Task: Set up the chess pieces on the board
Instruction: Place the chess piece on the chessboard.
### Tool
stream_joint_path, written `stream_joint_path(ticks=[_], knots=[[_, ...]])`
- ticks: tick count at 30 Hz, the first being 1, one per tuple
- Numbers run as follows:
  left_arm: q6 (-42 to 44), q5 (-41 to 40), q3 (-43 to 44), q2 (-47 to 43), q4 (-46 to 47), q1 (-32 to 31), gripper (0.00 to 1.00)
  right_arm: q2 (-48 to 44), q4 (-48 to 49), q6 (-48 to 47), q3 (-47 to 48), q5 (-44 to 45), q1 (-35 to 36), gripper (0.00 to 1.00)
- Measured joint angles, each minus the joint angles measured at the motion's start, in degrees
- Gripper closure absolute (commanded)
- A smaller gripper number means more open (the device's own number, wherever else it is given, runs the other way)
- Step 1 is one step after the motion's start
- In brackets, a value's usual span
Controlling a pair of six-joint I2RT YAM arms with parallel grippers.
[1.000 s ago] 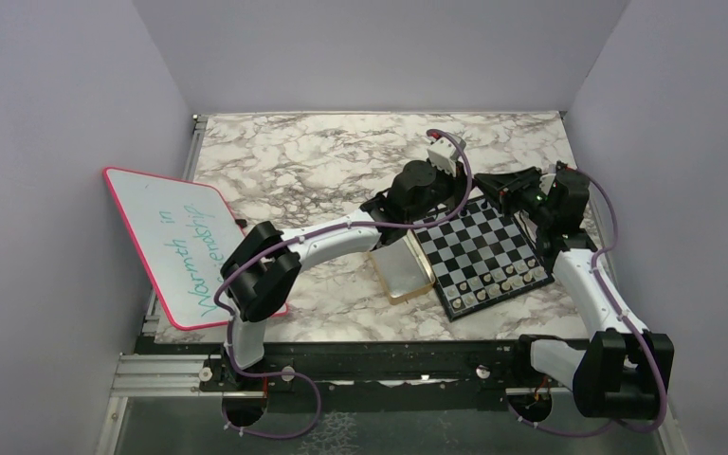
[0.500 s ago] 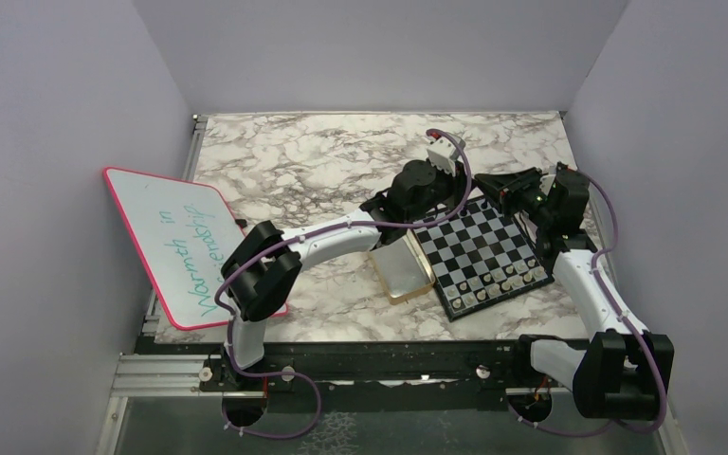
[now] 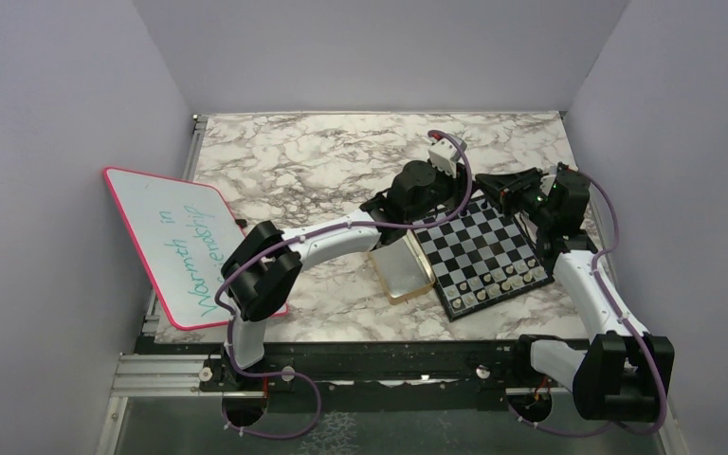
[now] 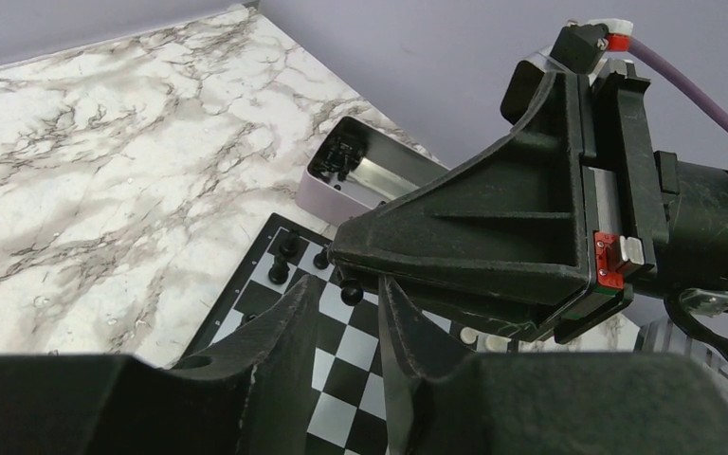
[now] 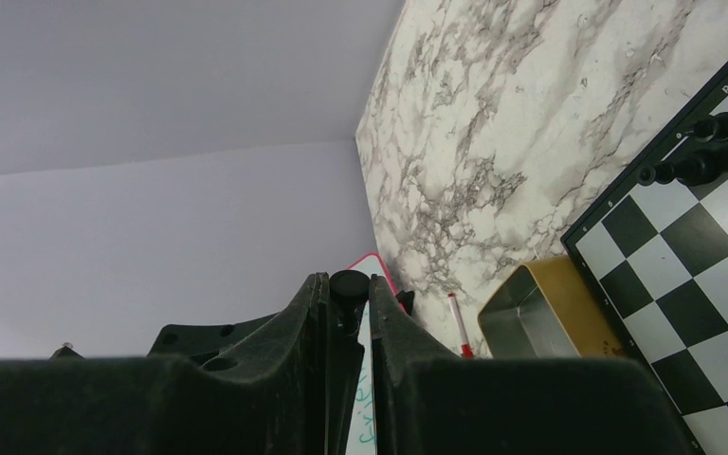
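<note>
Black chess piece sits pinched in right claw, beside the released left claw.

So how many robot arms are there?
2. The left arm stretches from the left to the board's far corner; the right arm curls in from the right to meet it there. None look hidden.

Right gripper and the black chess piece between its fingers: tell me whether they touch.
Touching. The right wrist view shows the black chess piece pinched between both fingers of the right gripper, no gap either side.
</note>
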Motion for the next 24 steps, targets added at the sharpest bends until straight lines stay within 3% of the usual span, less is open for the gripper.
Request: stream_joint_path(ticks=[7,15,20,24], knots=[[0.7,1.1,-0.3,0.0,0.2,-0.2,0.75,-0.1,0.0,0.2,0.0,0.0,0.2,0.85],[1.0,1.2,-0.3,0.0,0.3,-0.2,1.0,-1.0,-0.3,0.1,0.0,0.0,0.2,0.85],[1.4,1.3,-0.2,0.0,0.3,-0.2,1.0,-1.0,-0.4,-0.3,0.0,0.0,0.1,0.81],[2.2,1.3,-0.2,0.0,-0.2,-0.2,1.0,-1.2,-0.3,-1.0,-0.6,0.0,0.1,0.72]])
